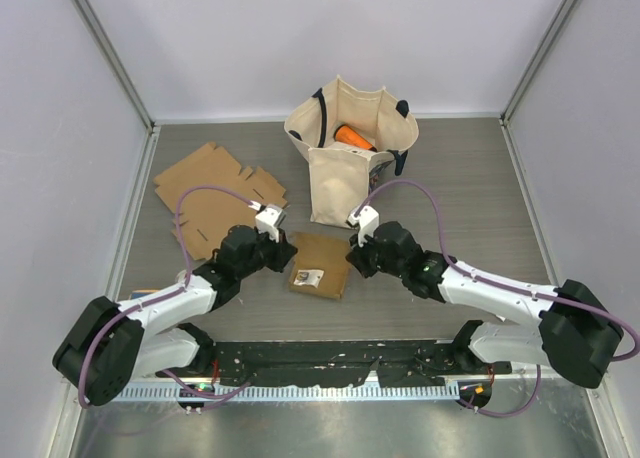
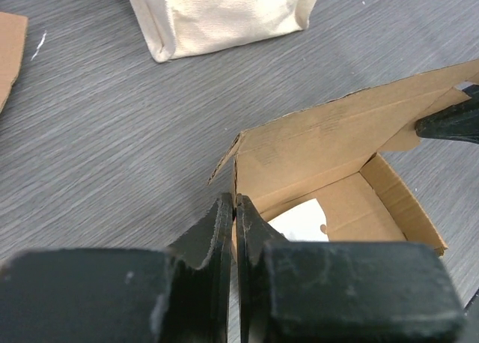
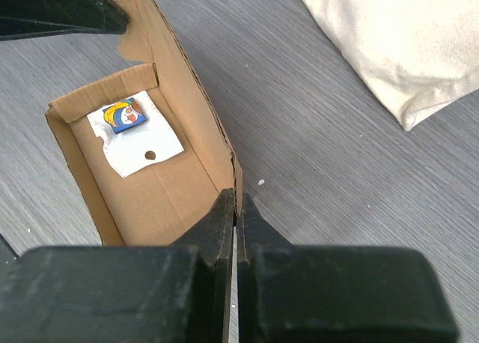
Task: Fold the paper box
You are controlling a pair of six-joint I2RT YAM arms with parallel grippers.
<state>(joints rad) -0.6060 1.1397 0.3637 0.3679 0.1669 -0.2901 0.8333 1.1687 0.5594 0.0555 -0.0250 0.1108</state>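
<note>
We hold the half-raised paper box (image 1: 320, 266) by both ends of one wall, mid-table (image 1: 480, 198), just in front of the tote bag (image 1: 350, 153).

The box sits between our arms with its walls partly up and a small white card (image 3: 135, 131) bearing a blue sticker on its floor. Our left gripper (image 2: 236, 208) is clenched on the thin edge of one wall near a corner, and our right gripper (image 3: 235, 204) is pinched tight on the other end of that same wall. We judge the grip itself to be the main risk: each pinch takes only a sliver of cardboard, so an uneven pull could slip it free or tear the corner. If our arms twist or draw apart, a wall may crease off its score line. A flat cardboard blank (image 1: 215, 193) lies well apart on the left.
</note>
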